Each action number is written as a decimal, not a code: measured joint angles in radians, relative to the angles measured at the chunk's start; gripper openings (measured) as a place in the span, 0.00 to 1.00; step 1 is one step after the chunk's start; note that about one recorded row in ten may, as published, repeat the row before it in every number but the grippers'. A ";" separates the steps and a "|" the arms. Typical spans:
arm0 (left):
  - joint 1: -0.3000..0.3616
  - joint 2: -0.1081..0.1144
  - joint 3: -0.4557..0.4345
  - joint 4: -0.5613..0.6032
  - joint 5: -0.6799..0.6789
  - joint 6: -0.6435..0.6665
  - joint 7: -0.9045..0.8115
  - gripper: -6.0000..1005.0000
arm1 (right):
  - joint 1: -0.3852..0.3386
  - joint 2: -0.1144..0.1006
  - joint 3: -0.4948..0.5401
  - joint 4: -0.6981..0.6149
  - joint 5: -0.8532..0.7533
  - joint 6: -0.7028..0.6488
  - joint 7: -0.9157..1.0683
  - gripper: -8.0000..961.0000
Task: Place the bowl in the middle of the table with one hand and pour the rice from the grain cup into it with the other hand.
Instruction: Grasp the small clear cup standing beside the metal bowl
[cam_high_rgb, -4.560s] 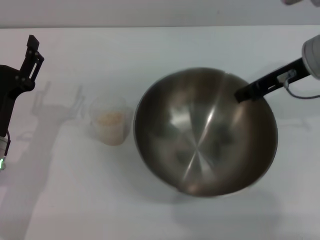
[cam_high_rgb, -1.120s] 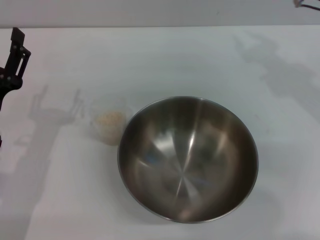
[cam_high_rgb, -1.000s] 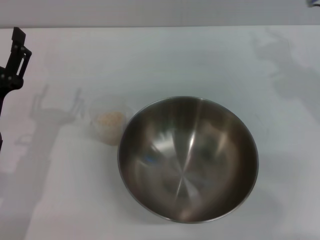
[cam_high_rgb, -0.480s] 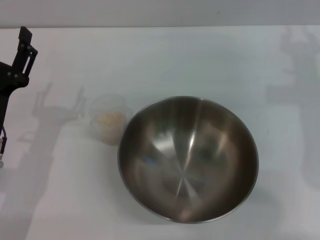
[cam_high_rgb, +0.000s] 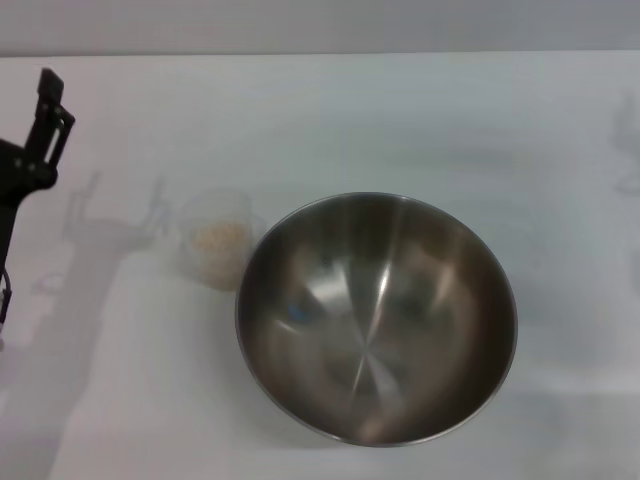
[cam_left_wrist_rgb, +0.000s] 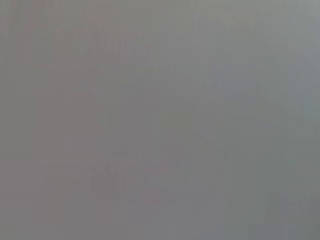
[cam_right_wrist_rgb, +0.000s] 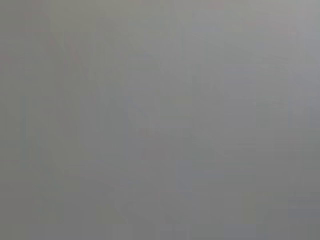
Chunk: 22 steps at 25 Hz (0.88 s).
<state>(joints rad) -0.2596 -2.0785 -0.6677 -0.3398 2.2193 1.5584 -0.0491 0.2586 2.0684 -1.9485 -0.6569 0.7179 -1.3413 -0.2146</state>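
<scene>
Left pincer (cam_high_rgb: 45, 110) hovers at the surface's (cam_high_rgb: 330, 110) left edge; its fingers are apart. Well to its right stands the cup (cam_high_rgb: 216, 240) of rice (cam_high_rgb: 218, 238), the bowl (cam_high_rgb: 376, 318) just beyond.

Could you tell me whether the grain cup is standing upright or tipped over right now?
Upright. The grain cup stands on the table beside the bowl, open mouth up, with rice inside it.

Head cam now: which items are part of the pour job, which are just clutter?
Job items:
- bowl, empty, standing on the table
- grain cup, just left of the bowl, holding rice
- left gripper, at the table's left edge, holding nothing

Clutter:
- none visible; right gripper is out of view
</scene>
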 joint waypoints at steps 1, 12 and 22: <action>0.009 0.000 0.015 0.002 -0.002 0.000 0.000 0.73 | 0.010 -0.004 0.006 0.050 -0.001 -0.014 0.079 0.43; 0.112 0.000 0.153 0.013 -0.001 -0.074 0.037 0.73 | 0.094 -0.045 0.013 0.413 -0.119 -0.123 0.508 0.43; 0.104 0.001 0.221 -0.018 0.002 -0.232 0.041 0.72 | 0.107 -0.052 0.012 0.447 -0.121 -0.119 0.507 0.43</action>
<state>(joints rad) -0.1558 -2.0777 -0.4472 -0.3574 2.2211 1.3260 -0.0077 0.3660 2.0167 -1.9360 -0.2104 0.5967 -1.4602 0.2920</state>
